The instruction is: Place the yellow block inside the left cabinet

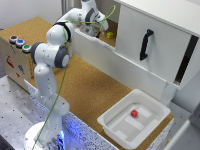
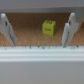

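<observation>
— Looking at it from here, the yellow block [image 1: 110, 35] sits on the cork-brown floor of the left cabinet [image 1: 95, 47], doesn't it?

— Seems so. In the wrist view the yellow block [image 2: 48, 27] rests on the cork with nothing touching it, and the gripper [image 2: 36, 29] has its two fingers [image 2: 5, 29] spread wide, one on each side of the cube and well clear of it. Open and holding nothing, I'd say.

— So the job is about done?

— I'd judge it so: block inside the bay, jaws apart. What's left is getting the arm [image 1: 52, 47] out cleanly.

— What could spoil it?

— The white front wall [image 2: 40, 52] of the cabinet lies right across the wrist view, close under the fingers. If the hand pulls back low instead of lifting first, a fingertip could catch that edge. And if it drifts sideways while low, a finger could nudge the cube along the cork; it's tiny and light, so it would slide or tip easily.

— Could it get knocked out?

— Less likely, the wall would hold it. There's also that green cable [image 1: 90, 21] looping near the wrist in the exterior view; I can't tell how close it hangs to the cabinet top.

— And the rest?

— The white door with the black handle [image 1: 146, 44], the white plastic tray [image 1: 112, 122] and its small red cube [image 1: 134, 113] sit well apart from the hand.
</observation>
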